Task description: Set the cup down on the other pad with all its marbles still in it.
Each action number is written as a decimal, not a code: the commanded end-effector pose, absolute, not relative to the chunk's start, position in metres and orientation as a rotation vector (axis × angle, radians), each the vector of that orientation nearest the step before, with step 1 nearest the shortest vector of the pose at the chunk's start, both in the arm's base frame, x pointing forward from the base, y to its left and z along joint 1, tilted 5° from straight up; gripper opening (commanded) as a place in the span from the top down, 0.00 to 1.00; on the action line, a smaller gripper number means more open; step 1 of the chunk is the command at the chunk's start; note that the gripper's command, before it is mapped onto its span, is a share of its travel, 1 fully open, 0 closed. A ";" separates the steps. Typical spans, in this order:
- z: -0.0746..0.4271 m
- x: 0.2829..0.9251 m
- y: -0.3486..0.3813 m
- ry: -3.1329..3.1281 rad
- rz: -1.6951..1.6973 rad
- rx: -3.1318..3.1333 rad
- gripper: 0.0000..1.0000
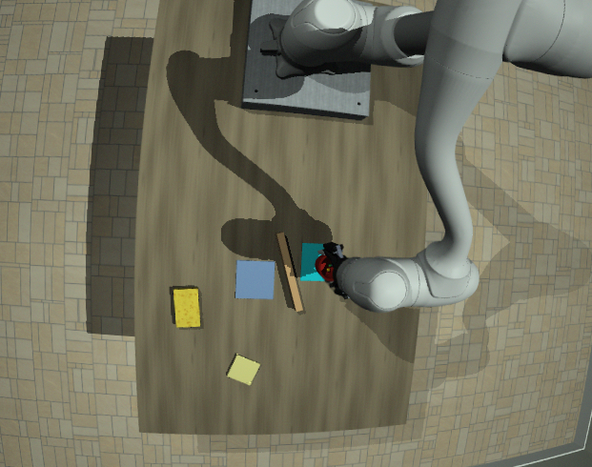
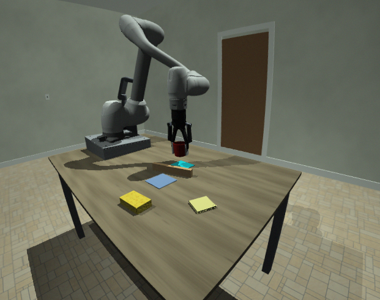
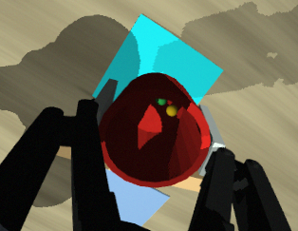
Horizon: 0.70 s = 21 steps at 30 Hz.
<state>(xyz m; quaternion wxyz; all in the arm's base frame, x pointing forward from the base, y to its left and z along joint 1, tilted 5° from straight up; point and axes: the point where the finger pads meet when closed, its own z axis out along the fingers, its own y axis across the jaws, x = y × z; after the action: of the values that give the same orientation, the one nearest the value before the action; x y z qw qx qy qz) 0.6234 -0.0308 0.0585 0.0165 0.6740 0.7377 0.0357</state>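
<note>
At the centre of the tabletop (image 2: 235, 193), just right of the wooden rail (image 1: 290, 274), the pincer (image 2: 179, 143), half-open and clamped on the red cup (image 2: 178, 148), hangs above the cyan pad (image 1: 310, 253), so lower it straight, level, keeping the marbles (image 3: 169, 109) in.

Nothing to read here, honestly. No lettering, labels, brand marks, numbers or signs show up in the top, exterior or wrist views.
</note>
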 end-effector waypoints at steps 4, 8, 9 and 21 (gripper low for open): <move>0.058 0.623 -0.031 2.293 0.111 2.095 0.51; 0.056 0.624 -0.031 2.293 0.111 2.095 0.51; 0.055 0.624 -0.031 2.293 0.111 2.095 0.51; 0.036 0.625 -0.030 2.293 0.111 2.095 0.51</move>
<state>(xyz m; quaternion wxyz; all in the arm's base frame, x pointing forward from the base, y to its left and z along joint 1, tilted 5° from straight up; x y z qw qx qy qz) 0.6245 -0.0300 0.0417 0.0165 0.6740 0.7377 0.0357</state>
